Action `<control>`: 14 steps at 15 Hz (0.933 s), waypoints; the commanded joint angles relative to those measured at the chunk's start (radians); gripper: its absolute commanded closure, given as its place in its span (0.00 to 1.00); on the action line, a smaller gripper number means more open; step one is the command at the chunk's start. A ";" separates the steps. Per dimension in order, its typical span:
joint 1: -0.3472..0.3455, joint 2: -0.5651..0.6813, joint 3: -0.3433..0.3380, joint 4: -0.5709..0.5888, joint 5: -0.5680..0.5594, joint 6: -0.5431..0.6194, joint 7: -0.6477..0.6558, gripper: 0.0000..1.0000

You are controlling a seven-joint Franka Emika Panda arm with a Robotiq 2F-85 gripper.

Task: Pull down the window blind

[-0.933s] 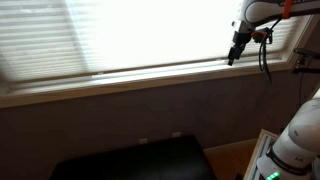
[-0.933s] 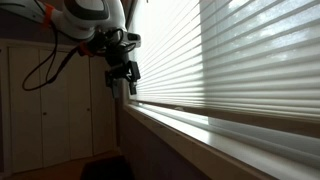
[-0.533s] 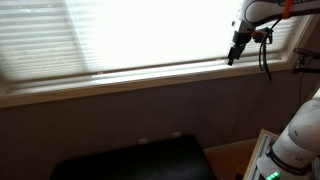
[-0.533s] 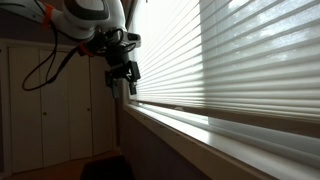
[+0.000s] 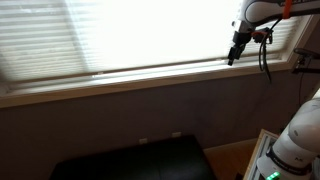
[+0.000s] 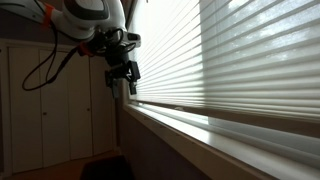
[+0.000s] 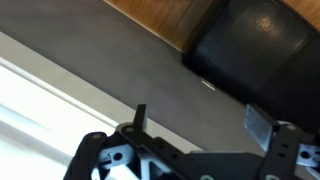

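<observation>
No dark grey, smooth window blind shows in any view. The window is covered by a bright white slatted blind [image 5: 130,35], seen edge-on in an exterior view [image 6: 240,60]. My gripper [image 5: 233,55] hangs at one end of the window, close to the slats' lower edge and just above the sill [image 5: 150,78]. It also shows in an exterior view [image 6: 130,82], next to the slats. In the wrist view my gripper [image 7: 200,120] is open, its two fingers wide apart with nothing between them, over the grey wall [image 7: 120,70].
A black padded seat [image 5: 130,160] stands on the floor below the window and shows in the wrist view [image 7: 250,40] on wooden floor [image 7: 160,20]. The arm's white base [image 5: 290,150] is at the lower corner. Cupboard doors [image 6: 40,100] stand behind the arm.
</observation>
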 commanded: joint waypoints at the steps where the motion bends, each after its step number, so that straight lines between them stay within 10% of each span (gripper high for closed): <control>1: 0.006 -0.005 0.015 0.024 -0.007 -0.017 0.021 0.00; 14: 0.038 0.005 0.289 0.563 0.047 0.004 0.542 0.00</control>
